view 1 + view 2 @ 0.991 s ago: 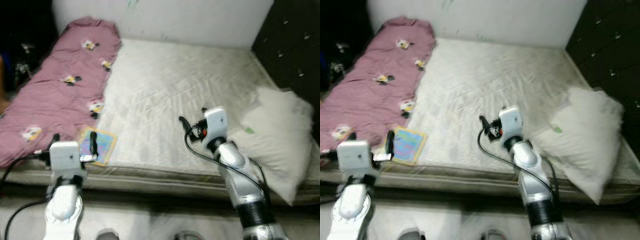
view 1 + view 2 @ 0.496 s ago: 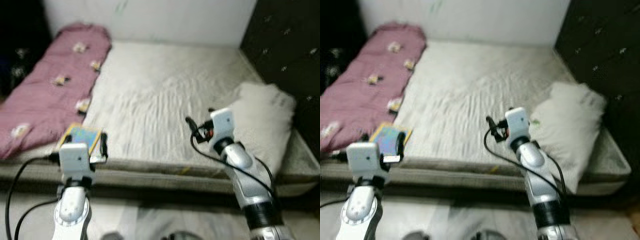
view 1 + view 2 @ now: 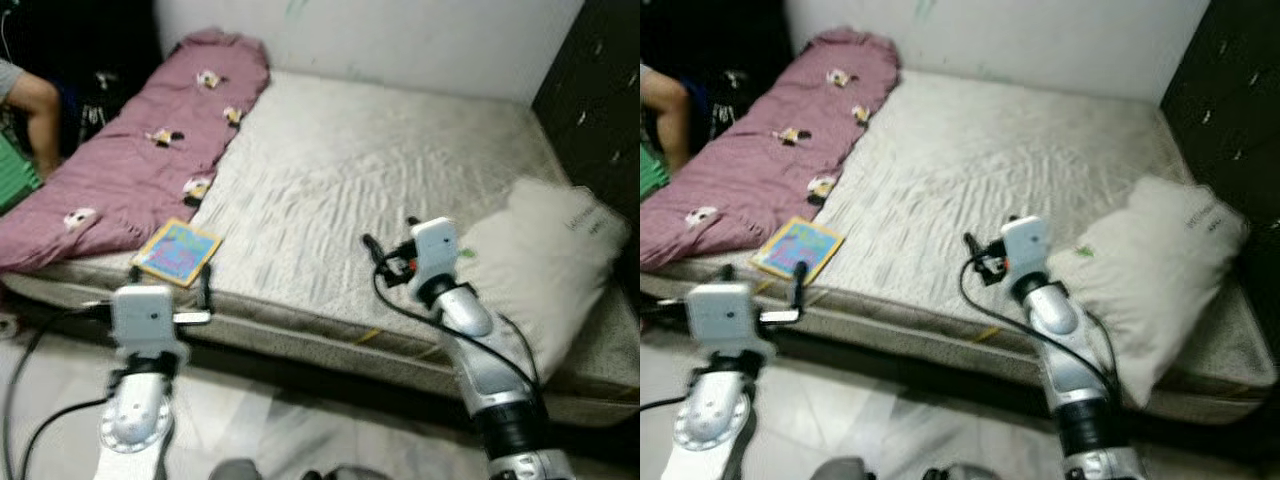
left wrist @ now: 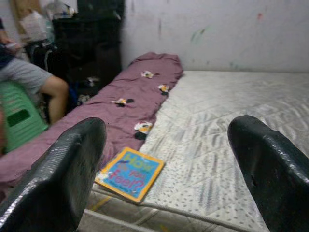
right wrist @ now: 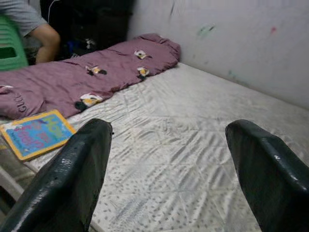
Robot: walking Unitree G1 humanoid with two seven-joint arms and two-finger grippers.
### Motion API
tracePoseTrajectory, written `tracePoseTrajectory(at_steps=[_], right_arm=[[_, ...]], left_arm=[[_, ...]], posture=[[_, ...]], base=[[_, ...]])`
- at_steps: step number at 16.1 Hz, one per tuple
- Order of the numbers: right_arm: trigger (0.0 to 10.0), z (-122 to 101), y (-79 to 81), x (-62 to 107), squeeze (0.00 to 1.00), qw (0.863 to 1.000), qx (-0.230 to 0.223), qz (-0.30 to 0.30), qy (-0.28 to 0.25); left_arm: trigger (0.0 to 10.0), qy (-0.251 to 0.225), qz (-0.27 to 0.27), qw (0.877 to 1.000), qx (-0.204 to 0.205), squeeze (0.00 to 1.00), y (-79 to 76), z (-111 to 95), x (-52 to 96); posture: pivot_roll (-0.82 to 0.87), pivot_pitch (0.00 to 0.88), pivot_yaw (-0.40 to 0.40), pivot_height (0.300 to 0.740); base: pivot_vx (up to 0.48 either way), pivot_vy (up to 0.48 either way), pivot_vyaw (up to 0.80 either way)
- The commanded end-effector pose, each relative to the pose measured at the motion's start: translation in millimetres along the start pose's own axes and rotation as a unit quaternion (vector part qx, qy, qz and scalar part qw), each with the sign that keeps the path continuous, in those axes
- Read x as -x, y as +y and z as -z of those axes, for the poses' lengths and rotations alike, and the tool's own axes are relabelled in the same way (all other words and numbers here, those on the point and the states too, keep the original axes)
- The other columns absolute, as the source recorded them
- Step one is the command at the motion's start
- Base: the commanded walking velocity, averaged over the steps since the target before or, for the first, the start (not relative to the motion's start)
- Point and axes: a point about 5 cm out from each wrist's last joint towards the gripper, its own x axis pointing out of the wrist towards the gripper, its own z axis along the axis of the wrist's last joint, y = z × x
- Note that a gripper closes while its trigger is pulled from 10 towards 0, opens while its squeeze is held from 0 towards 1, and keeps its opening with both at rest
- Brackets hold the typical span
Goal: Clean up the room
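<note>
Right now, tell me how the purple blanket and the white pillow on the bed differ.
The purple blanket lies bunched in a long strip along the mattress's left side; the white pillow sits puffed up at the right edge. The blanket carries small cartoon patches, the pillow is nearly plain. A book lies beside the blanket, not beside the pillow. Both rest on the mattress.

Bed (image 3: 400, 190) w/ bare pale quilted mattress, set against white wall. On it: mauve blanket (image 3: 150, 170) w/ small animal prints along robot's left side; colourful kids' book (image 3: 177, 252) flat at front edge, just beside blanket; white pillow (image 3: 545, 265) at front right corner, slightly overhanging edge.
</note>
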Motion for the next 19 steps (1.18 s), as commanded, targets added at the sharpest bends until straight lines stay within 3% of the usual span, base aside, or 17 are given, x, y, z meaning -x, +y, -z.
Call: tracePoseTrajectory(at_steps=[1, 10, 13, 19], right_arm=[[10.0, -2.2, -3.6, -0.8, 0.0, 1.0, 0.006, 0.002, -0.003], [10.0, -2.7, -3.7, -1.4, 0.0, 1.0, 0.005, 0.002, -0.004], [10.0, -2.5, -4.3, -1.7, 0.0, 1.0, 0.004, 0.002, -0.004], [10.0, -17.2, 0.8, -10.7, 0.0, 0.999, 0.03, -0.024, -0.017]], left_arm=[[10.0, -0.009, 0.006, 1.0, 0.003, 0.0, -2.4, -3.5, -1.7], [10.0, -0.013, 0.012, 1.0, 0.006, 0.0, -3.6, -4.5, -1.8], [10.0, 0.004, -0.011, 1.0, 0.0, 0.0, -0.1, -0.6, -1.5], [10.0, 0.006, -0.04, 0.999, -0.009, 0.0, 6.5, -4.2, -14.9]], posture=[[-0.01, 0.0, -0.06, 0.74], [-0.01, 0.0, -0.06, 0.74], [-0.01, 0.0, -0.06, 0.74], [-0.01, 0.0, -0.05, 0.74]], base=[[0.274, 0.0, 0.0], [0.302, 0.0, 0.0], [0.081, 0.0, 0.0], [0.0, 0.0, -0.71]])
